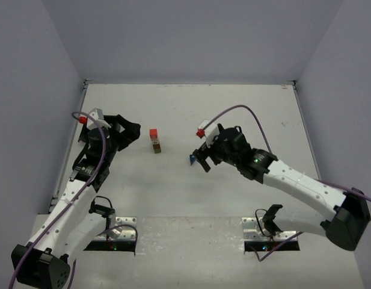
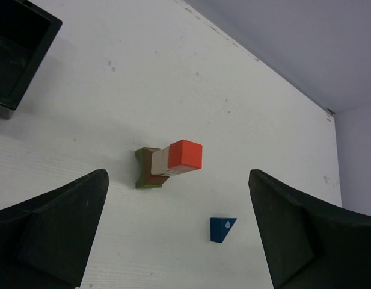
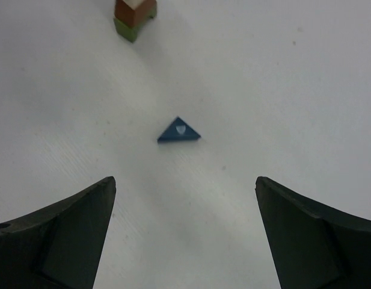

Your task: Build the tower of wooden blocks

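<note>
The wood block tower (image 1: 155, 141) stands mid-table: an olive-green oblong (image 2: 141, 174) at the bottom, brown and tan blocks (image 2: 160, 164) on it and a red cube (image 2: 186, 155) on top. The blue triangular wedge (image 1: 190, 159) lies alone on the table to the tower's right; it also shows in the left wrist view (image 2: 222, 229) and the right wrist view (image 3: 179, 130). My right gripper (image 1: 202, 161) is open and empty, just right of the wedge, jaws spread wide with the wedge ahead of them. My left gripper (image 1: 132, 130) is open and empty, left of the tower.
A black square tray (image 2: 20, 36) sits on the table beyond the left gripper, at the upper left of the left wrist view. The table's back edge and the walls lie beyond the tower (image 3: 134, 15).
</note>
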`<state>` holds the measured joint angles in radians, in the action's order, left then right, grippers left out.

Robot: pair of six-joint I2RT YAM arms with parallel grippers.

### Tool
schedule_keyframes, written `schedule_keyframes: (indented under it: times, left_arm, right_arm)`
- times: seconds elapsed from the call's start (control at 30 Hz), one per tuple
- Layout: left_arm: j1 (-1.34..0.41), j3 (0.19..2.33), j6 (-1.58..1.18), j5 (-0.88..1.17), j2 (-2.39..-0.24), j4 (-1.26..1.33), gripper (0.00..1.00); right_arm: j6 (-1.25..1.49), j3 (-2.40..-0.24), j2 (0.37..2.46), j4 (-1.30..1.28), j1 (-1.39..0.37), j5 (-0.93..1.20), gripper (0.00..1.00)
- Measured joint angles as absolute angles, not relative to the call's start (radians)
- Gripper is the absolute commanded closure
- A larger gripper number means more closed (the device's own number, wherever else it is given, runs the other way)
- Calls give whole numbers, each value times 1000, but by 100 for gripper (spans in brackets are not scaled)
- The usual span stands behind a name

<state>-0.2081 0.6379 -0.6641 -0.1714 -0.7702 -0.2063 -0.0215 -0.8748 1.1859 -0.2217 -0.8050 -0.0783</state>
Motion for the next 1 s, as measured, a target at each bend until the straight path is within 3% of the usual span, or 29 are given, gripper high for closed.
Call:
schedule_keyframes:
  times: [0.13,0.4,0.73,1.0]
  left_arm:
    - [-213,614,-674,-76,-757,-167,0]
    - [-411,604,-683,-34,-812,-146,0]
    - [-438,610,-686,-121,-786,-178,0]
    - [-438,617,-682,-197,-757,-211,0]
  right_arm:
    - [118,-643,981,-201,-794,-207,1]
    - [264,-528,876,-121,-769,-299,1]
    - [169,-480,1173,124,-768,-100,1]
    - [52,-610,1469,193,-767,-31,1]
